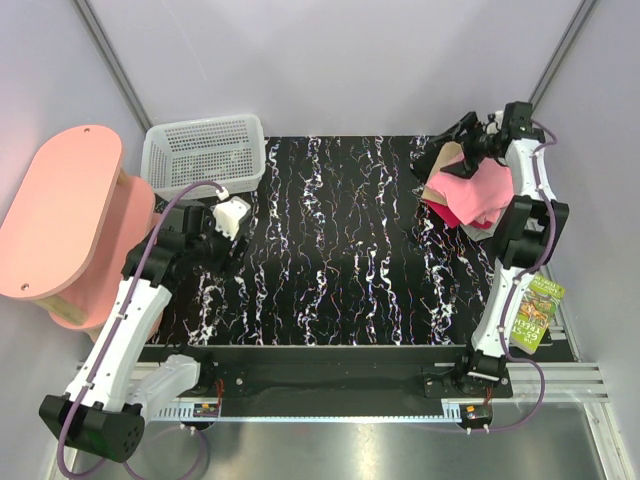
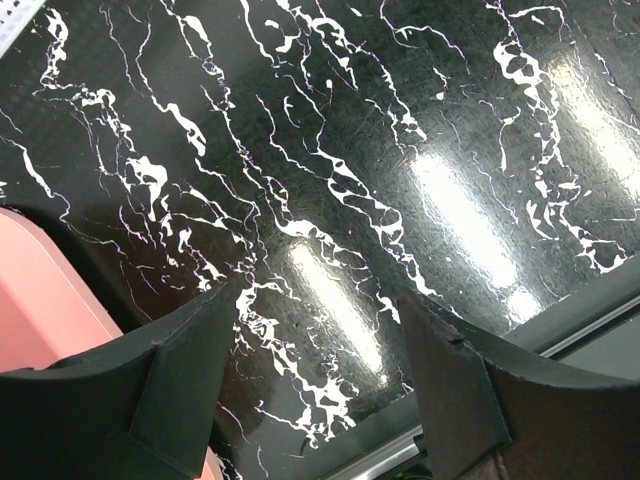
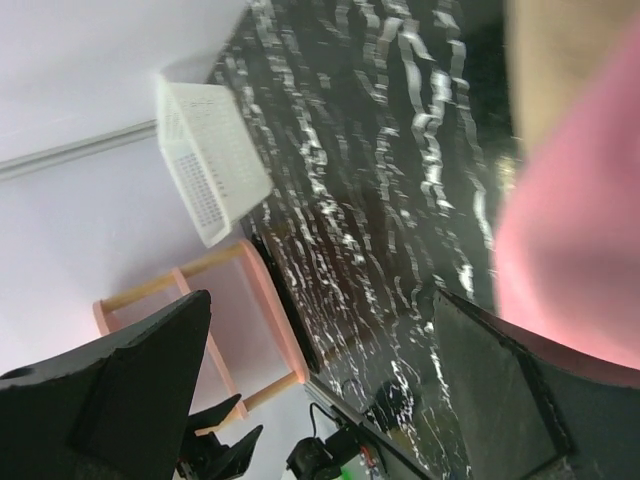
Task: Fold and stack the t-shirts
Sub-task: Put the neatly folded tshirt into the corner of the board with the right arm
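A stack of t-shirts sits at the table's back right. The bright pink shirt lies on top, loosely folded. Tan, red and grey cloth show at its edges; a black shirt shows at the left edge. My right gripper is open and empty, raised over the stack's far left corner. In the right wrist view the gripper is open, with the pink shirt blurred at the right and tan cloth above it. My left gripper is open and empty over the table's left side, also seen in its wrist view.
A white mesh basket stands at the back left, also in the right wrist view. A pink oval-topped stool stands left of the table. A green book lies by the right arm. The black marbled tabletop lies between.
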Available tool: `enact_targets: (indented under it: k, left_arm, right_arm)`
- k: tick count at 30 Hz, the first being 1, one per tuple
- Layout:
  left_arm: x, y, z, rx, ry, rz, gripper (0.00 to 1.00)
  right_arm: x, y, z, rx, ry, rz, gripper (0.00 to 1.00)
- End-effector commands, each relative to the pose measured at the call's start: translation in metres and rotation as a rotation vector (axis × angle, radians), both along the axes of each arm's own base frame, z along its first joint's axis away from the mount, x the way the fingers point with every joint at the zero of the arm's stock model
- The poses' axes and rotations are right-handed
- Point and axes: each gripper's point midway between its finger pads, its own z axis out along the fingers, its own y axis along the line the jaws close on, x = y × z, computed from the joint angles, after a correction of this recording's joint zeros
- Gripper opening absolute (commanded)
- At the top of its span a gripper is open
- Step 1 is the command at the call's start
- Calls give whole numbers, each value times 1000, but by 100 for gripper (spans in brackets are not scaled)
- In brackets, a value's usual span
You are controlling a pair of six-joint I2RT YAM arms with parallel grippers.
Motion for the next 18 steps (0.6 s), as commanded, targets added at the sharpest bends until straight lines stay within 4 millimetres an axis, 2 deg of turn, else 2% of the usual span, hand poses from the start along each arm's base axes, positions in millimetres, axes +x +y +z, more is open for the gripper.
enact_targets:
  k: [1, 6, 8, 11, 13, 14, 16, 17, 18]
  left_arm:
    - [4, 2, 6, -4, -35, 22, 71]
    - [5, 2, 6, -7, -30, 24, 71]
    - [4, 2, 5, -8, -27, 26, 71]
    - [5, 2, 9, -9, -38, 28, 71]
    - [5, 3, 12, -6, -44, 32, 72]
    - [5, 4, 14, -5, -49, 35, 72]
    - [6, 5, 23, -4, -65, 42, 72]
    - [5, 7, 25, -2, -69, 51, 73]
    - [7, 10, 33, 2, -96, 72, 74]
  right_arm:
    - [-1, -17, -43, -29, 68, -32, 100]
    - [2, -24, -75, -16, 120, -38, 100]
    - [5, -21, -67, 6, 93, -18, 100]
    - [9, -9, -22, 27, -26, 35, 100]
    - [6, 3, 28, 40, -147, 82, 100]
    - [1, 9, 58, 38, -213, 101, 100]
    - [-10, 24, 94, 46, -298, 152, 100]
    - [-23, 31, 123, 26, -364, 171, 100]
    - [-31, 40, 130, 21, -379, 193, 100]
